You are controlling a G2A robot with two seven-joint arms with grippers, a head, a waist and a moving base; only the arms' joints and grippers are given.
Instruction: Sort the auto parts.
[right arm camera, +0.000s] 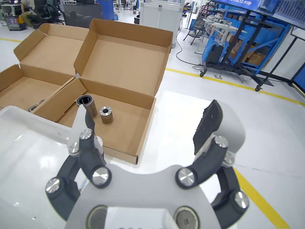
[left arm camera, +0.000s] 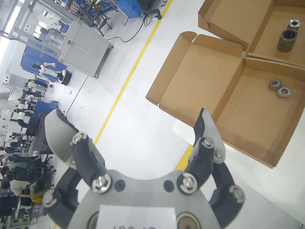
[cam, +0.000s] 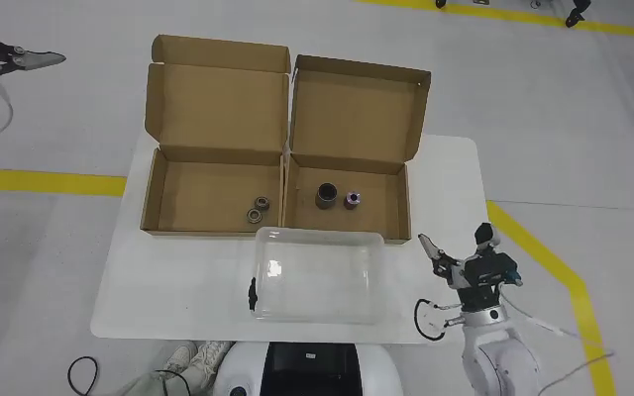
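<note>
Two open cardboard boxes stand side by side at the back of the white table (cam: 446, 168). In the left box (cam: 188, 193) lie two ring bearings (cam: 260, 207) (left arm camera: 279, 88). The right box (cam: 381, 203) holds a dark sleeve (cam: 327, 195) (right arm camera: 87, 104) and a smaller metal bush (cam: 353, 199) (right arm camera: 106, 114), both upright. My right gripper (cam: 458, 242) (right arm camera: 147, 110) hovers open and empty over the table's right front, right of the clear tray (cam: 317, 275). My left gripper (left arm camera: 129, 115) is open and empty, out over the floor beyond the table's left side.
The clear plastic tray (right arm camera: 21, 134) sits at the table's front, just in front of both boxes, with nothing visible inside. Both box lids stand folded back. Yellow floor lines (cam: 59, 182) run past the table. Bare table lies right of the boxes.
</note>
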